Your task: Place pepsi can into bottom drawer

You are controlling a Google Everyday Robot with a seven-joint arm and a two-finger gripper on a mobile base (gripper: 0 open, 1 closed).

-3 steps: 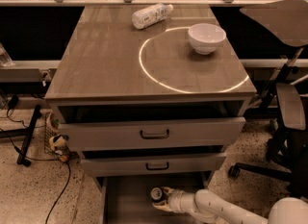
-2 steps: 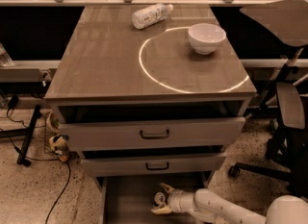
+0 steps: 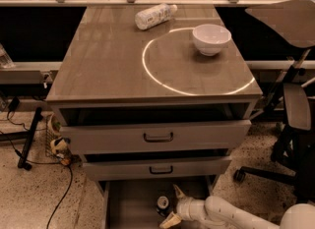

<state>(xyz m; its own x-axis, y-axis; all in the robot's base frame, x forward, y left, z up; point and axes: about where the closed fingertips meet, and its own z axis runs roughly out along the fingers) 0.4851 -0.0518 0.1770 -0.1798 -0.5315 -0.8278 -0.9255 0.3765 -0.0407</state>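
The pepsi can (image 3: pixel 163 205) stands upright on the floor of the open bottom drawer (image 3: pixel 132 203), its silver top showing. My gripper (image 3: pixel 173 207) is low in that drawer, just right of the can. Its fingers (image 3: pixel 177 192) are spread open, one behind and one in front of the can, and no longer clamp it. My white arm (image 3: pixel 221 213) reaches in from the lower right.
The two upper drawers (image 3: pixel 157 137) with black handles stick out slightly above the gripper. On the cabinet top lie a clear plastic bottle (image 3: pixel 154 15) and a white bowl (image 3: pixel 211 38). An office chair (image 3: pixel 295 125) stands to the right; cables and clutter (image 3: pixel 56 147) lie on the floor to the left.
The gripper was already mostly open a second ago; its fingers have since spread wider and the can stands free on the drawer floor.
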